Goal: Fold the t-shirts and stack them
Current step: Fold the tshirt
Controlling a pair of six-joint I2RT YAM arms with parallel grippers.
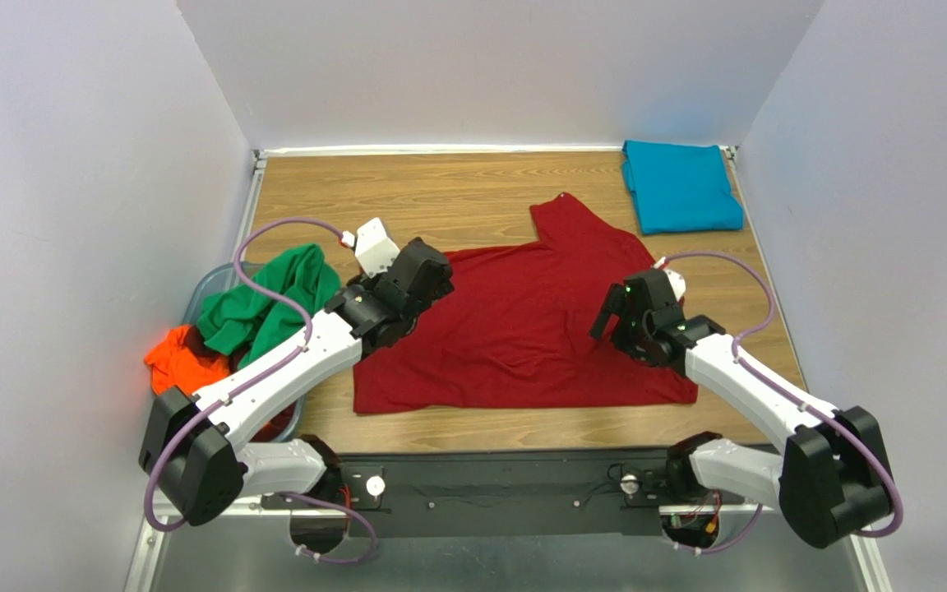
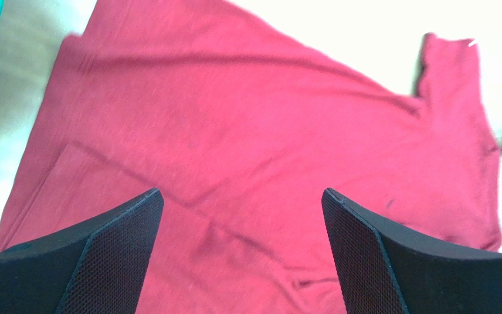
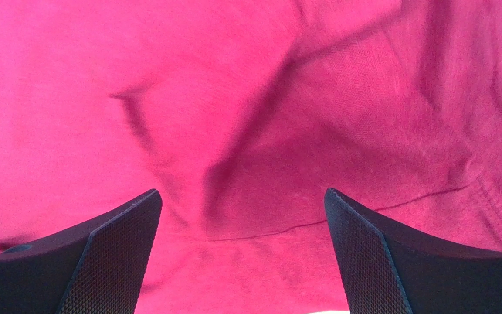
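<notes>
A dark red t-shirt lies spread on the wooden table, one sleeve pointing to the far side. My left gripper hovers over its left edge, jaws wide open and empty; the left wrist view shows the red cloth beneath the fingers. At the shirt's right side my right gripper also stands open, with wrinkled red cloth below. A teal-blue t-shirt lies folded at the far right corner. On the left a green t-shirt and a bright orange t-shirt are heaped together.
The green and orange shirts sit in a clear bin at the table's left edge. White walls close in the table on three sides. A black mounting rail runs along the near edge between the arm bases.
</notes>
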